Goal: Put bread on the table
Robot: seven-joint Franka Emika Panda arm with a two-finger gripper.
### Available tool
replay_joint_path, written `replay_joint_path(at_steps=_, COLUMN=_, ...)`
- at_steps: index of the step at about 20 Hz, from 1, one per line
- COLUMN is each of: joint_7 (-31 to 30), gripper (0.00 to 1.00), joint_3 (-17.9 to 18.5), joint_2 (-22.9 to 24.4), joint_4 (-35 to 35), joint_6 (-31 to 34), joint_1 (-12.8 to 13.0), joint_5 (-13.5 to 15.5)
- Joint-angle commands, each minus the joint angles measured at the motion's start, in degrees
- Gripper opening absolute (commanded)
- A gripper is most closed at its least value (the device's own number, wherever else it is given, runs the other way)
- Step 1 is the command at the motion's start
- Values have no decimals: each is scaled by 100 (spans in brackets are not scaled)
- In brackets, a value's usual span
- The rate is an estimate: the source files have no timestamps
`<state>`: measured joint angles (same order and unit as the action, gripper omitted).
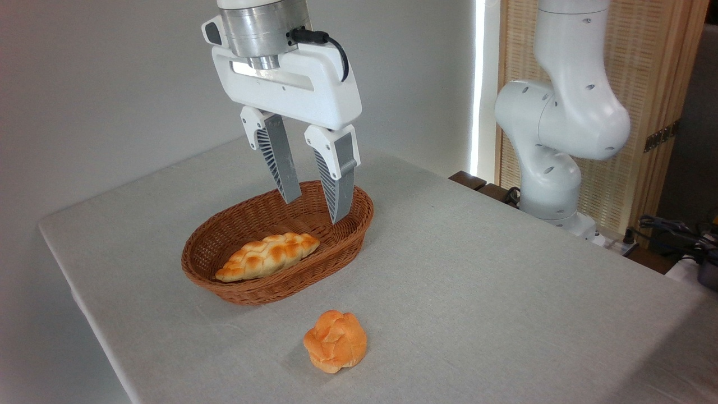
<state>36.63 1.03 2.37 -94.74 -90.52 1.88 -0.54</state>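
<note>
Hovering above the wicker basket (359,221), the gripper (316,209) is empty, fingers spread apart. The braided loaf (268,256) lies in the basket, below and left of the fingertips, long axis running lower-left to upper-right. The table (505,292) surrounds the basket.

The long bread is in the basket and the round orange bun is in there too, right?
Not quite. The camera view shows the long bread in the basket, but the round orange bun sits outside it, on the table.
</note>
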Motion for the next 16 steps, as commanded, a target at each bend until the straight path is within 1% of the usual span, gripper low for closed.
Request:
replay_joint_path(at_steps=1, joint_7=134, gripper=100, joint_3=12, joint_2=-26, joint_4=96, joint_6=0, joint_1=-30, joint_5=71)
replay_joint_path(at_steps=10, joint_7=98, gripper=100, joint_3=-23, joint_2=-44, joint_4=79, joint_6=-9, joint_1=-12, joint_5=80)
replay_joint_path(at_steps=13, joint_7=81, gripper=100, joint_3=-67, joint_2=-35, joint_4=17, joint_6=-9, joint_1=5, joint_5=159)
replay_joint_path(at_steps=15, joint_7=55, gripper=100, joint_3=-137, joint_2=-35, joint_4=-105, joint_6=-184, joint_1=58, joint_5=177)
replay_joint_path(at_steps=16, joint_7=28, gripper=100, joint_3=-277, joint_2=-18, joint_4=-237, joint_6=-368, joint_1=75, joint_5=177)
